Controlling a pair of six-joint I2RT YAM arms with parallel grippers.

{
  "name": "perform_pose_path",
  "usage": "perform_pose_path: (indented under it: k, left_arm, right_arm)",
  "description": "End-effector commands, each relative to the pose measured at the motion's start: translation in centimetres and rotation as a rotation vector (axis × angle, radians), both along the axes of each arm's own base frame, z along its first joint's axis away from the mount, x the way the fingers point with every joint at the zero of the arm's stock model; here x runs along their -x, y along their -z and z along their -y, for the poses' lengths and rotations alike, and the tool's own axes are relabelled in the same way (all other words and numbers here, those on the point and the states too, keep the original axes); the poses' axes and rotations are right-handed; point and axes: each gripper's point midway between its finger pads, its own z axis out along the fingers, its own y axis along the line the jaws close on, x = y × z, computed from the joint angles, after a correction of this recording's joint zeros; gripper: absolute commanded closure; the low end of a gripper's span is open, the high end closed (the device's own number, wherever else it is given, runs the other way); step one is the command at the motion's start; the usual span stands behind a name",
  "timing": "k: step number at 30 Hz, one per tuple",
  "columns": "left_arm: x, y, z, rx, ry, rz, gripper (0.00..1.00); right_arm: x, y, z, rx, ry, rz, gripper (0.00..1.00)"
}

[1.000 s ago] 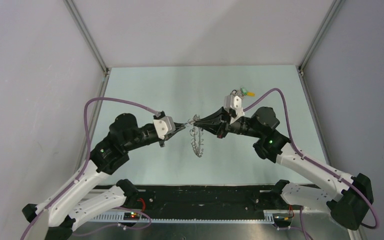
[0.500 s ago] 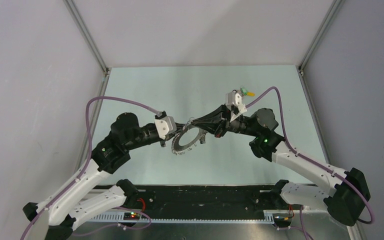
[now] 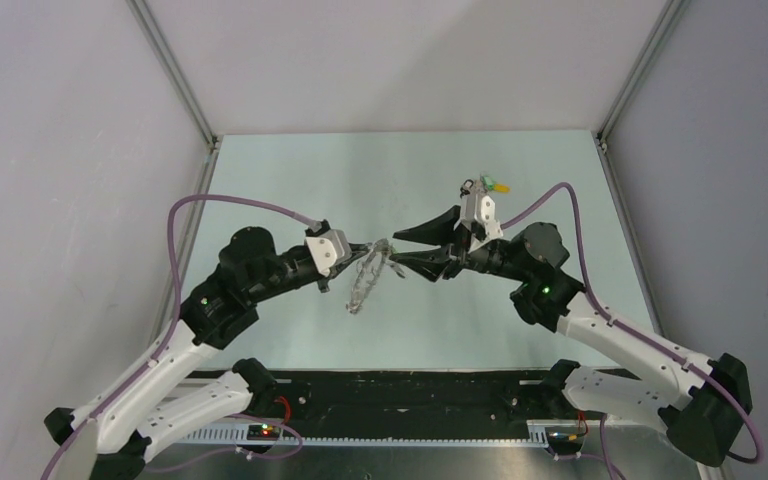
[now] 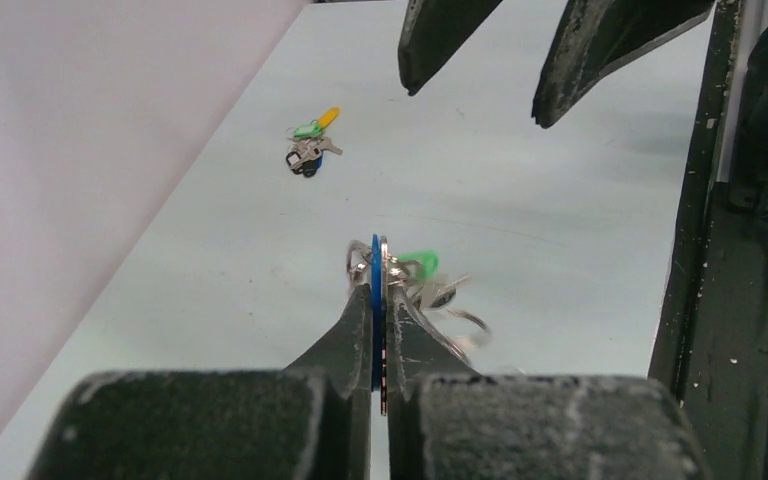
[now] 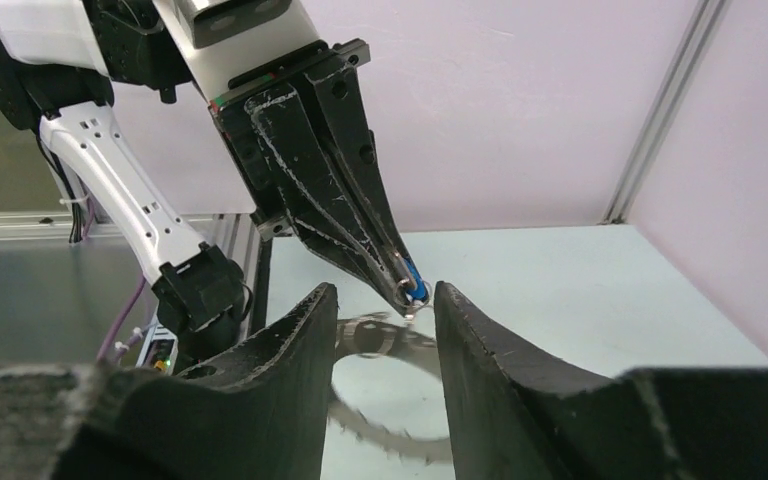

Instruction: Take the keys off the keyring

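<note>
My left gripper is shut on a blue-headed key above the table. The keyring, a thin silver ring fringed with keys, hangs from that key and is blurred. A green key head shows beside the blue one. My right gripper is open and empty, its fingertips just right of the left gripper's tip. In the right wrist view the right gripper frames the left fingers, the blue key and the blurred ring below.
A small clump of loose keys with green, yellow and blue heads lies on the table behind the right wrist; it also shows in the left wrist view. White walls close in left, right and back. The black base strip runs along the near edge.
My right gripper has opened and let go of the ring. The ring still hangs, now from my left gripper alone.
</note>
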Motion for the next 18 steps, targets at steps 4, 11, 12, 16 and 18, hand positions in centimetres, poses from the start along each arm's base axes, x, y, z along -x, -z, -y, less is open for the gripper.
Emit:
perform_pose_path:
  k: [4, 11, 12, 16, 18]
  left_arm:
    - [0.1, -2.3, -0.1, 0.056, -0.006, 0.053, 1.0]
    - [0.3, -2.2, 0.0, 0.056, 0.008, 0.051, 1.0]
    - [0.3, -2.2, 0.0, 0.055, 0.009, 0.05, 1.0]
    - [0.3, -2.2, 0.1, 0.055, 0.012, 0.052, 1.0]
    - [0.4, -2.3, 0.1, 0.056, 0.015, 0.052, 1.0]
  right_arm:
    - [0.3, 1.2, 0.0, 0.068, 0.026, 0.095, 0.61]
    - [-0.2, 1.2, -0.9, 0.07, 0.037, 0.142, 0.71]
    - [-0.3, 1.2, -1.0, 0.072, 0.036, 0.144, 0.72]
    - [-0.6, 1.5, -1.8, 0.093, 0.03, 0.157, 0.72]
    - [-0.7, 1.7, -2.3, 0.103, 0.03, 0.161, 0.72]
